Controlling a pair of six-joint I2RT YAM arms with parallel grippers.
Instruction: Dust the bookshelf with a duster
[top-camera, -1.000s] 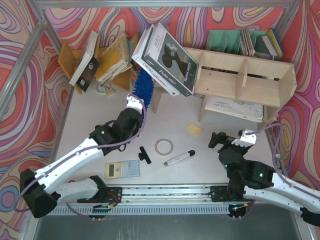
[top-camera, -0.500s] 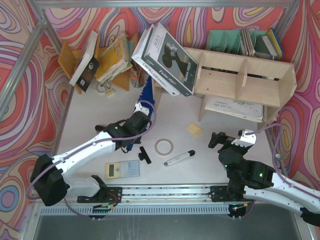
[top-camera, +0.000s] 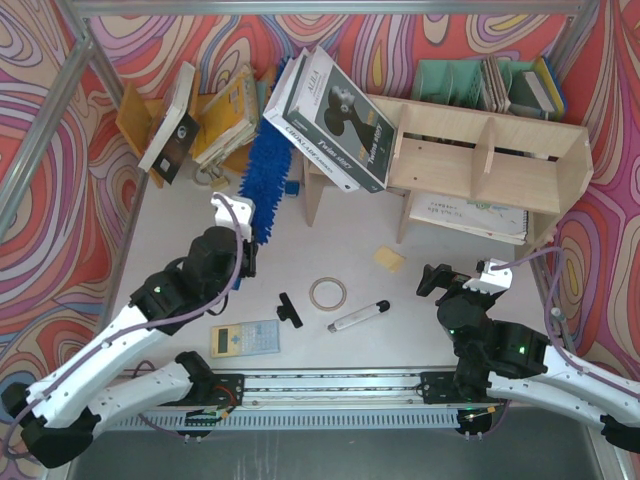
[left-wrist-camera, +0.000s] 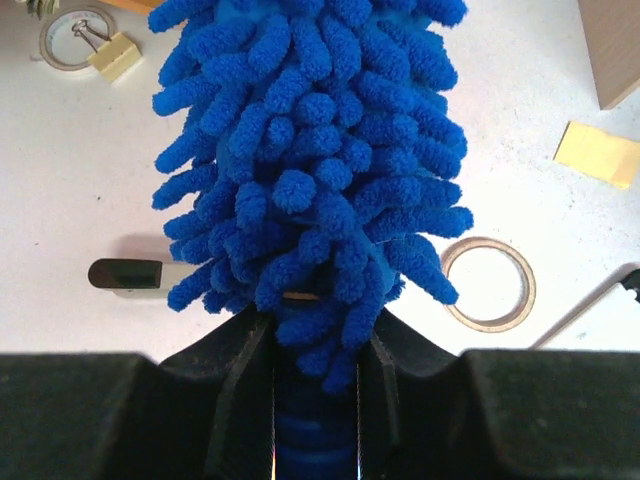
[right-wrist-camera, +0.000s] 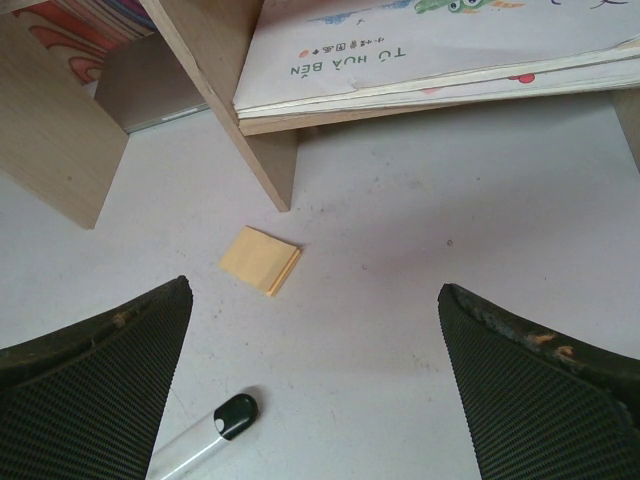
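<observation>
Duster (top-camera: 265, 183) — clamped in left claw (left-wrist-camera: 313, 365).

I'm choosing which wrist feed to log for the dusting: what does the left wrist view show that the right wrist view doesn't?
Left wrist only: the blue duster clamped in the left gripper's jaws, a tape ring, a small black object. Right wrist only: the right gripper, jaws wide open and empty, and a picture book on the bookshelf's lower tier. Both: the yellow sticky-note pad and a bookshelf upright.

Bright, even light from above casts soft, faint shadows; all three views are sharp.
</observation>
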